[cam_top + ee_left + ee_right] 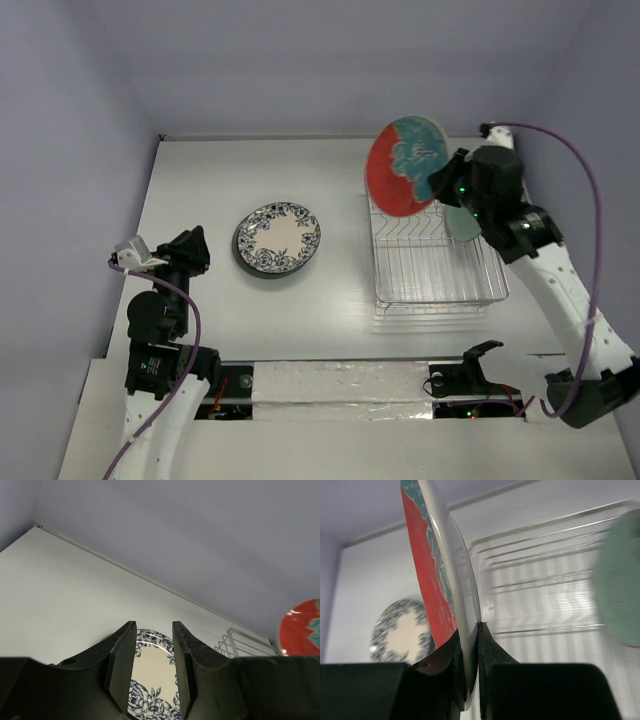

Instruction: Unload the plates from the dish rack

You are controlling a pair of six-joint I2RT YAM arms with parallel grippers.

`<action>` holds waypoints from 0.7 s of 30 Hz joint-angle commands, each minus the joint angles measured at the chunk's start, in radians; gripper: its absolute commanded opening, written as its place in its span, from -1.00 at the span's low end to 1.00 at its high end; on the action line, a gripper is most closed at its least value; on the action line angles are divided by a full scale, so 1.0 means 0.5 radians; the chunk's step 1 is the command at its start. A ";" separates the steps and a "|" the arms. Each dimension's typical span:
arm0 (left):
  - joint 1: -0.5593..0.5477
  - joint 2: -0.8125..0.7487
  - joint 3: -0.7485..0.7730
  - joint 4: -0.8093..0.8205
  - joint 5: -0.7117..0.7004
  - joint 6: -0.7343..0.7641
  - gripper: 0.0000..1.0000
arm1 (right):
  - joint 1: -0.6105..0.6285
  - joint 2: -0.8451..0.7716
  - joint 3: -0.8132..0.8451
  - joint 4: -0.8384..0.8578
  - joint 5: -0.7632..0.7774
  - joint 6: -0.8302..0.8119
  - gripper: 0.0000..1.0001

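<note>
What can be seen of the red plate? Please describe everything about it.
The red plate is round and glossy, ceramic by its look, red with a big teal flower on its face and a pale back. It stands on edge, slightly tilted, in the air above the far left corner of the dish rack. The right gripper pinches its rim; nothing else seems to touch it.

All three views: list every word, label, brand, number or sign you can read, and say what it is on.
None: no view shows any readable text.
The red plate has a teal flower pattern only, no writing.
The floral plate has a blue pattern only, no writing.
The rack is bare wire with no label showing.
</note>
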 commanded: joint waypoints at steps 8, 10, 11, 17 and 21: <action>-0.005 0.065 0.035 0.094 0.010 0.006 -0.26 | 0.547 0.640 -0.226 1.420 -0.694 0.742 -1.00; -0.005 0.068 0.035 0.097 0.010 0.003 -0.22 | 0.600 0.732 -0.238 1.500 -0.697 0.801 -1.00; -0.005 0.068 0.035 0.097 0.010 0.003 -0.20 | 0.624 0.775 -0.260 1.546 -0.697 0.852 -1.00; -0.005 0.083 0.038 0.094 0.010 0.003 -0.09 | 0.717 1.042 -0.318 1.782 -0.635 1.025 -1.00; -0.005 0.065 0.035 0.097 0.010 0.000 -0.05 | 0.760 1.174 -0.327 1.850 -0.657 1.105 -0.96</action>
